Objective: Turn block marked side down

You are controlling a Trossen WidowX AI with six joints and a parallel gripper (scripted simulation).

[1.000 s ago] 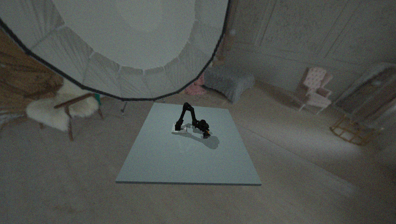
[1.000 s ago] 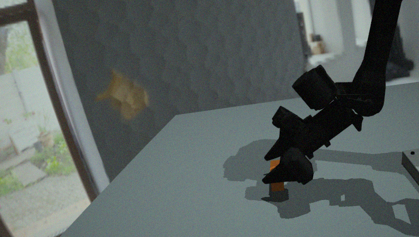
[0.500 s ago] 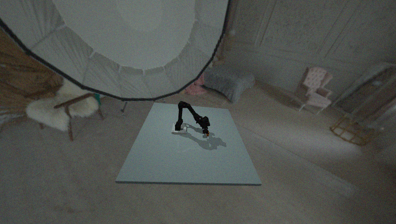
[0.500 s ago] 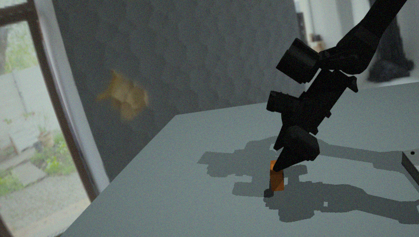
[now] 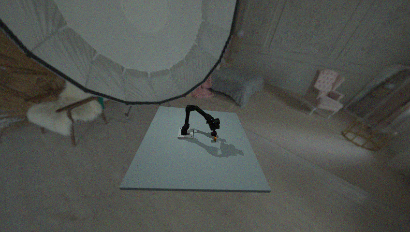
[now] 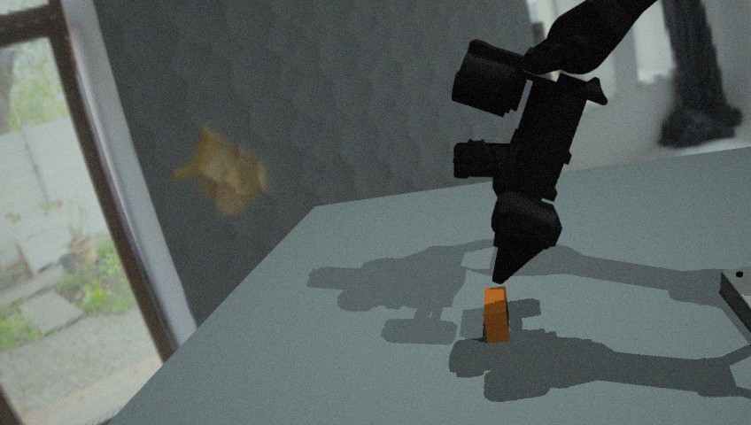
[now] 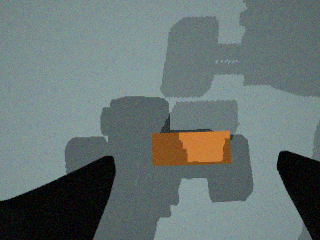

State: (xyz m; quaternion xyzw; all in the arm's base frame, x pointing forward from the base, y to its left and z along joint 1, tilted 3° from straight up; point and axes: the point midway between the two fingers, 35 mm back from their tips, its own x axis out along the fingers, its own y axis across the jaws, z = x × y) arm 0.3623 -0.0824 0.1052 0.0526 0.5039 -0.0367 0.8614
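The orange block [image 5: 215, 138] [image 6: 495, 320] [image 7: 205, 148] stands on the table [image 5: 172, 172] [image 6: 316, 368] [image 7: 50, 50], taller than it is thick in the exterior view. Its plain orange top, partly shaded, shows in the wrist view. No marked side shows plainly in any view. My gripper [image 5: 214, 135] [image 6: 499, 281] [image 7: 198, 163] is open and empty, pointing steeply down, with its tips a little above the block. In the wrist view the fingers stand wide apart, one beyond each end of the block.
The arm's white base plate [image 5: 185, 137] [image 6: 738, 300] sits on the table behind the gripper. Shadows of the arm fall around the block. The table's front edge [image 5: 195, 190] shows in the top view. Chairs and other room furniture appear in the background.
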